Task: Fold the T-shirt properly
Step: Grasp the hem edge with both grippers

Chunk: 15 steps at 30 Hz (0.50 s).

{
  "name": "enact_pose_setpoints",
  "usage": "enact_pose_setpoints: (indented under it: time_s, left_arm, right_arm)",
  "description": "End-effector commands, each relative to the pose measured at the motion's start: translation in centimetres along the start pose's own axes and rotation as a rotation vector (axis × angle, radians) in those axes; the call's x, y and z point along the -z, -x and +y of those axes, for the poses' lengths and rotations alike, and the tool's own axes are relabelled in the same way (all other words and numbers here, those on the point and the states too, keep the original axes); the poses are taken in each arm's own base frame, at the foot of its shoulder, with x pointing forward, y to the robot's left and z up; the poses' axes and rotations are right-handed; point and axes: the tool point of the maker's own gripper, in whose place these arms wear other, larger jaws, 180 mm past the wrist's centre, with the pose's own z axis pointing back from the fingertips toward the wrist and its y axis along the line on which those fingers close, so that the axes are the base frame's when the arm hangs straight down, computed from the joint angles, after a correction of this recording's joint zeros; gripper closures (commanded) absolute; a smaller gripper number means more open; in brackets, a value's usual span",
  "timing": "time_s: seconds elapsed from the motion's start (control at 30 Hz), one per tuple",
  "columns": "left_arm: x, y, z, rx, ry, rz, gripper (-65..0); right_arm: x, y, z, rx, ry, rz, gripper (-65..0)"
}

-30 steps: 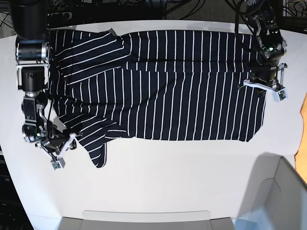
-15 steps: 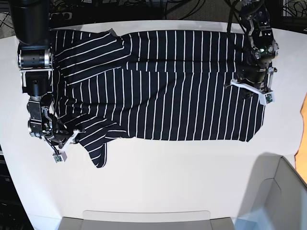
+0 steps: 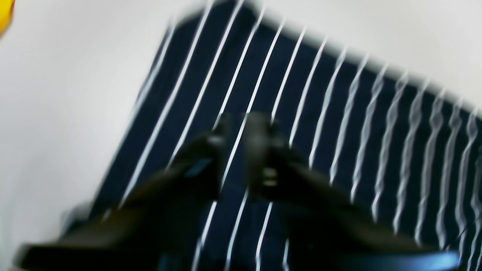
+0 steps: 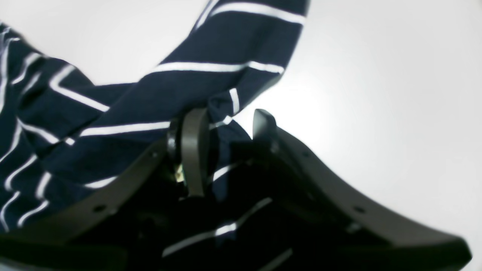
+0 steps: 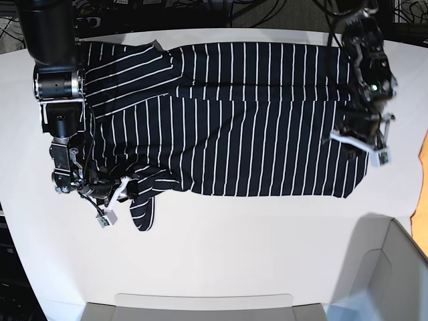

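Note:
The dark navy T-shirt with thin white stripes lies spread across the white table. In the base view my right gripper is at the lower left sleeve, which is bunched up. In the right wrist view my right gripper is open, and a fold of the sleeve lies between the fingers. My left gripper hangs over the shirt's right end near the hem. The left wrist view is blurred. There my left gripper shows a narrow gap with only striped fabric seen below it.
An orange cloth shows at the table's right edge and as a spot of orange cloth in the left wrist view. A grey bin stands at the front right. A tray rim runs along the front. Cables lie behind the table.
My right gripper has moved right into the lower sleeve and pushed it into a bunch. My left gripper has shifted toward the table's front along the shirt's right end, and its fingers have parted.

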Motion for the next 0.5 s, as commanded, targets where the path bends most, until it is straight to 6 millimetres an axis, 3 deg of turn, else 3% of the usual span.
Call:
enact_pose_setpoints:
  time_s: [0.0, 0.13, 0.27, 0.47]
  left_arm:
    - [0.4, -2.7, 0.8, 0.018, -0.021, -0.047, -21.0]
    - [3.9, -5.8, 2.3, 0.037, -0.050, -0.022, -21.4]
    - [9.2, -7.4, 4.2, 0.059, -0.028, 0.049, -21.6]
    - [12.2, -8.5, 5.9, 0.081, -0.031, 0.095, -21.5]
  right_arm:
    - [-0.9, -1.2, -1.4, -0.020, 0.030, -0.005, -20.1]
    - [-1.5, -0.9, -2.4, -0.019, 0.048, 0.001, -20.1]
    - [-2.0, -0.7, -3.2, -0.019, 0.065, 0.004, -20.1]
    - [-2.6, -0.4, -4.1, -0.018, 0.083, 0.010, -20.1]
